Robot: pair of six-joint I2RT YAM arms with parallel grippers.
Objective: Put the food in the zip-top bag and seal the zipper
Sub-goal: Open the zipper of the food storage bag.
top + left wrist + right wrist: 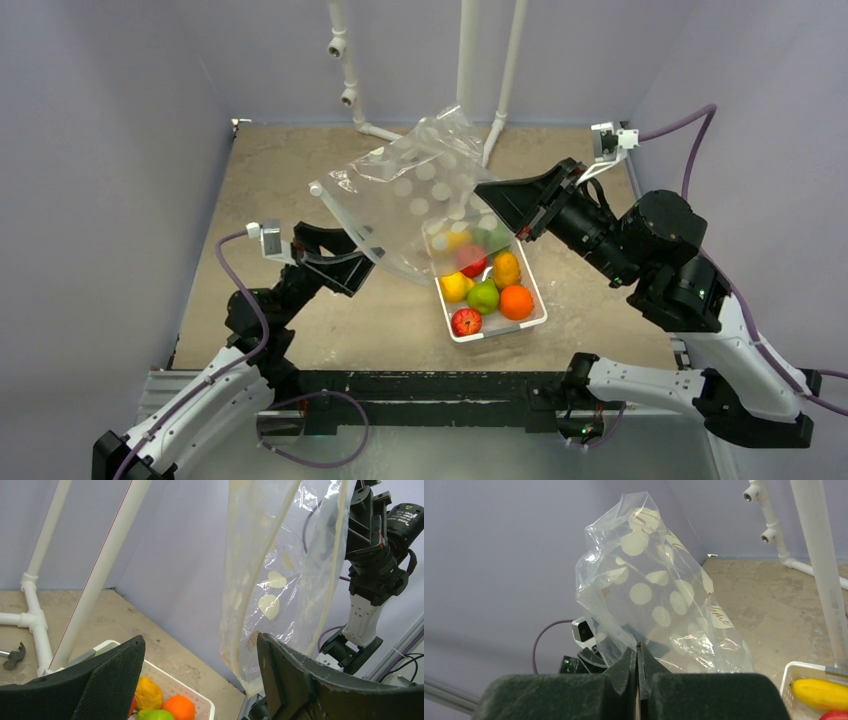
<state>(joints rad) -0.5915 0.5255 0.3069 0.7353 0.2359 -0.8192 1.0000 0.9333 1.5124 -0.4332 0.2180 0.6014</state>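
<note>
The zip-top bag [420, 200], clear with pale dots, hangs in the air above the table. My right gripper [497, 200] is shut on its right edge, and the right wrist view shows the fingers pinching the plastic [639, 647]. The pale zipper [340, 222] runs down the bag's left side. My left gripper [350, 262] stands open beside the bag's lower edge; in the left wrist view the bag [280, 590] hangs close to one finger [280, 675]. The food [485, 290], apples, an orange, lemons and green pieces, lies in the white tray [497, 334].
The white tray stands right of the table's middle, partly under the bag. A white pipe frame [467, 60] rises at the back of the table. A small dark tool [14, 656] lies near a pipe foot. Lilac walls close in left, right and behind.
</note>
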